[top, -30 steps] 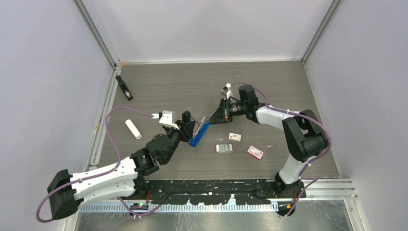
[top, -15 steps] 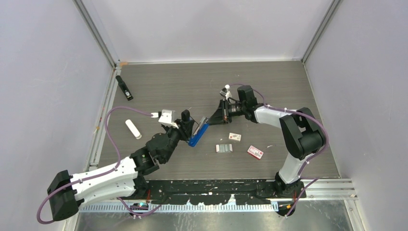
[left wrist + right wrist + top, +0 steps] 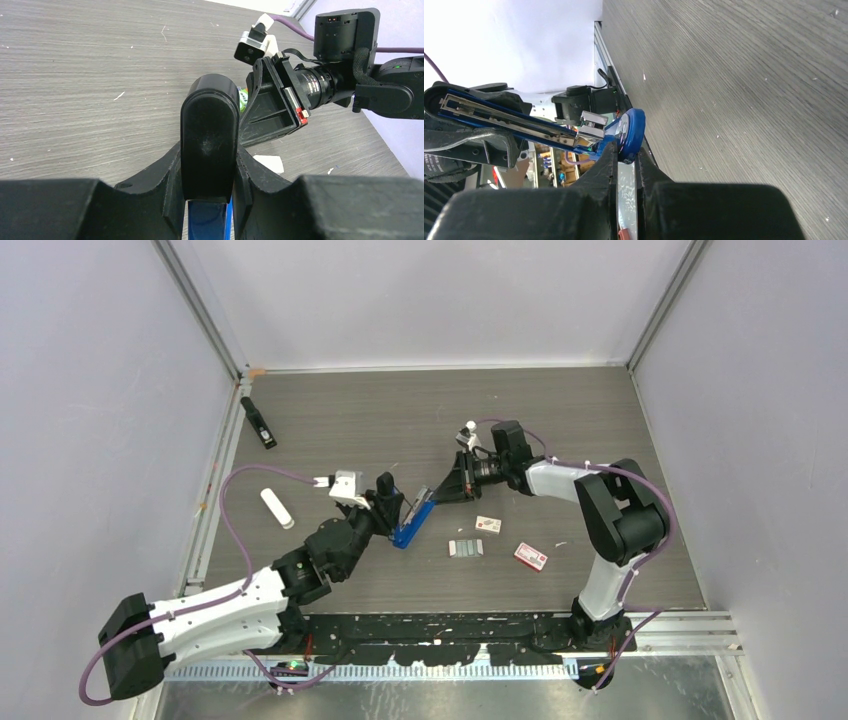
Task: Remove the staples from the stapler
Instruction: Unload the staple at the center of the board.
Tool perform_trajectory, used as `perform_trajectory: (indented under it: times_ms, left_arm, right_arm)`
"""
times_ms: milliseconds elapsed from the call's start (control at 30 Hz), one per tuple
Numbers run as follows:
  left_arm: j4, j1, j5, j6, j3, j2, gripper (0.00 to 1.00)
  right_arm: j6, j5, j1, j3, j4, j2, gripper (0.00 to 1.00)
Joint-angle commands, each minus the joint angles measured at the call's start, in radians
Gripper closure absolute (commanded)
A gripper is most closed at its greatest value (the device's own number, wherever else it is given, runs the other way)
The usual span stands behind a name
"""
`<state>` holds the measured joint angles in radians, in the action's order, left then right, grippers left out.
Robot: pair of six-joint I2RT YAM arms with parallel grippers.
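Holding the stapler: the left pincer (image 3: 391, 502) is clamped narrow on the blue stapler (image 3: 411, 524) from both sides, near the middle of the bench (image 3: 560, 430).
Right pincer (image 3: 444, 486): all but shut, nipping the stapler's blue rounded end.
Stapler's rail: swung open towards the right wrist camera. I cannot tell whether any strip sits in it.
Staples (image 3: 466, 548): grey ribbed strips lying flat on the bench, near the stapler on its right, apart from both pincers.
Boxes: a small pale box (image 3: 488, 525) lies just behind the staples. A red-and-white box (image 3: 531, 557) lies to their right.
Green packet (image 3: 243, 100): only a sliver shows, as the right pincer's body hides the rest.
Far left: a black stapler (image 3: 258, 422) lies by the back-left corner, with a white stick (image 3: 278, 508) nearer. Both are well apart from the arms.
In the way: the stapler's black rounded end fills the middle of the left wrist view.
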<state>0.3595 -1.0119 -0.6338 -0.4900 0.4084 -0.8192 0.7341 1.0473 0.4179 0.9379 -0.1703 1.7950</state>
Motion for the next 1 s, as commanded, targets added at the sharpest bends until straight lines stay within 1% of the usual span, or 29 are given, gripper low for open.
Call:
perform_trajectory:
  times_ms: [0, 233, 367, 533, 967]
  left_arm:
    - [0.208, 0.035, -0.121, 0.004, 0.049, 0.055, 1.0]
    - [0.182, 0.035, -0.034, 0.0, 0.042, 0.025, 1.0]
    - [0.163, 0.035, -0.011, -0.014, 0.041, 0.016, 1.0]
    - [0.135, 0.035, -0.035, -0.002, 0.052, 0.03, 1.0]
    - [0.09, 0.035, -0.069, 0.012, 0.017, 0.11, 1.0]
  right_arm:
    - [-0.169, -0.035, 0.007, -0.001, 0.065, 0.015, 0.99]
    - [-0.17, -0.013, 0.011, 0.004, 0.06, 0.011, 0.99]
    - [-0.189, -0.014, 0.011, 0.012, 0.081, 0.01, 0.98]
    - [-0.24, -0.03, 0.012, 0.024, 0.136, 0.005, 0.98]
    - [-0.239, -0.034, 0.012, 0.029, 0.142, 0.039, 0.95]
